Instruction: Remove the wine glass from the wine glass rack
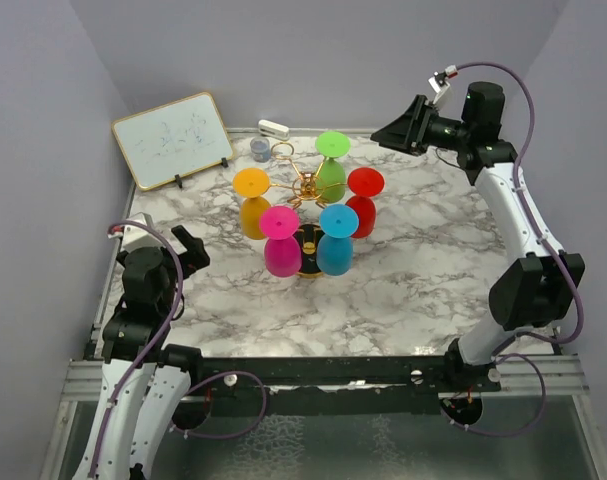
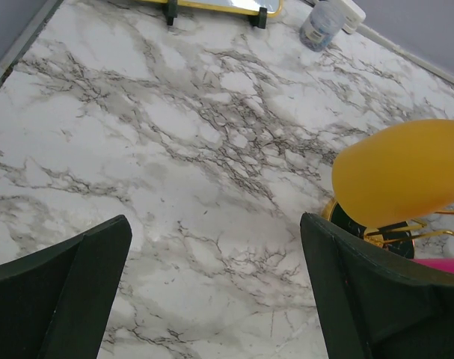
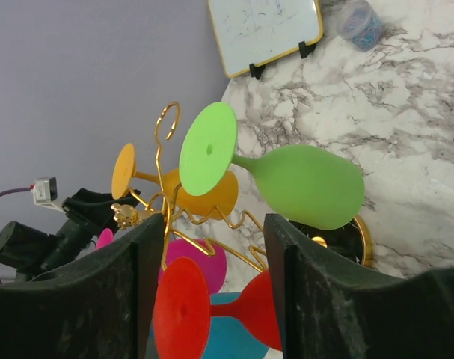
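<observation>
The gold wire rack (image 1: 305, 188) stands mid-table on a black gold-rimmed base. Several glasses hang upside down from it: green (image 1: 332, 165), red (image 1: 363, 203), blue (image 1: 336, 240), pink (image 1: 281, 243) and orange (image 1: 253, 203); one ring arm (image 1: 282, 151) at the back left is empty. My right gripper (image 1: 381, 134) is open, raised at the back right and pointing at the rack; its wrist view shows the green glass (image 3: 286, 179) and the red glass (image 3: 212, 310) between the fingers, farther off. My left gripper (image 1: 191, 245) is open and empty, left of the rack, near the orange glass (image 2: 402, 173).
A small whiteboard (image 1: 173, 139) leans at the back left. A small clear jar (image 1: 260, 150) and a white eraser (image 1: 273, 128) lie by the back edge. Purple walls close in the table on three sides.
</observation>
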Motion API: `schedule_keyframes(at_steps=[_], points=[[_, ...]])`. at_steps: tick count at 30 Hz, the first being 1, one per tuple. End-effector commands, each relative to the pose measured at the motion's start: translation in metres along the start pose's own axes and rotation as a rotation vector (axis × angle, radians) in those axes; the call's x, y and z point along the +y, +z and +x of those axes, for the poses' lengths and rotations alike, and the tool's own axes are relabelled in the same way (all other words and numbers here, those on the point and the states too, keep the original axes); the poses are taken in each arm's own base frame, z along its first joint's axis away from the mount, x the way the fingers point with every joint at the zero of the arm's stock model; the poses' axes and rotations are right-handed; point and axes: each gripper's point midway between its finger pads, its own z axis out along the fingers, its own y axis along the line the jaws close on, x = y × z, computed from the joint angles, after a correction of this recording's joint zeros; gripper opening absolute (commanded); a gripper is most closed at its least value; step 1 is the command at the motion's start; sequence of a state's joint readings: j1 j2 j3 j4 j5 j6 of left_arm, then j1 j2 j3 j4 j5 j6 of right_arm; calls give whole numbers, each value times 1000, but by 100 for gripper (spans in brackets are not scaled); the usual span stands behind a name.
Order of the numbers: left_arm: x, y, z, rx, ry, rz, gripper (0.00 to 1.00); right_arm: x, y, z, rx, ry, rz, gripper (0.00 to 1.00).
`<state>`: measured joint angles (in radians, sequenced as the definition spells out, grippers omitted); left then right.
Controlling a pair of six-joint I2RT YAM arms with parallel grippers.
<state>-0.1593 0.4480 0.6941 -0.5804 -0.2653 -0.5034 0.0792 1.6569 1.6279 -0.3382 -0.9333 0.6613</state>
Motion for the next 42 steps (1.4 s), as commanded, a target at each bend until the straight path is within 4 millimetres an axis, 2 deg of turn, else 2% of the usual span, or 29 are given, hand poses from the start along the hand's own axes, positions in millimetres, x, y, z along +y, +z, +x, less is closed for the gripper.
schedule_keyframes(at_steps=[1, 5, 9, 13, 14, 15, 17, 18, 19, 20, 22, 24, 25, 30, 33, 42], points=[[7, -10, -16, -50, -28, -46, 99, 47, -15, -20, -89, -129, -90, 62], [5, -11, -16, -48, -28, -36, 99, 69, -24, -26, -89, -166, -93, 63], [1, -10, -15, -46, -26, -14, 98, 100, -54, -35, -229, -293, -38, 61], [-2, -9, -14, -41, -18, 5, 96, 107, -72, -35, -294, -355, 30, 61], [-2, -8, -14, -40, -17, 7, 96, 107, -71, -33, -282, -354, 27, 56], [-3, -8, -13, -40, -17, 9, 96, 103, -68, -31, -260, -347, 23, 39], [-3, -9, -13, -40, -18, 8, 95, 92, -58, -25, -196, -300, 18, 10], [-2, -9, -13, -39, -17, 8, 95, 87, -52, -22, -160, -275, 6, 3], [-2, -9, -13, -38, -17, 8, 95, 80, -46, -19, -123, -244, -2, 1], [-3, -9, -13, -37, -17, 9, 95, 75, -39, -16, -90, -225, -15, 3], [-3, -9, -13, -38, -18, 14, 95, 60, -21, -11, -23, -183, -4, 27], [-3, -9, -13, -38, -18, 14, 94, 52, -4, -7, 24, -161, 18, 41], [-3, -9, -13, -38, -18, 14, 94, 49, 4, -5, 44, -148, 19, 45], [-4, -9, -12, -35, -15, 17, 94, 35, 27, -10, 51, -120, 63, 47], [-5, -9, -12, -34, -15, 21, 94, 27, 33, -12, 48, -105, 71, 48], [-6, -8, -12, -34, -11, 32, 93, 17, 44, 0, 72, -86, 50, 49]])
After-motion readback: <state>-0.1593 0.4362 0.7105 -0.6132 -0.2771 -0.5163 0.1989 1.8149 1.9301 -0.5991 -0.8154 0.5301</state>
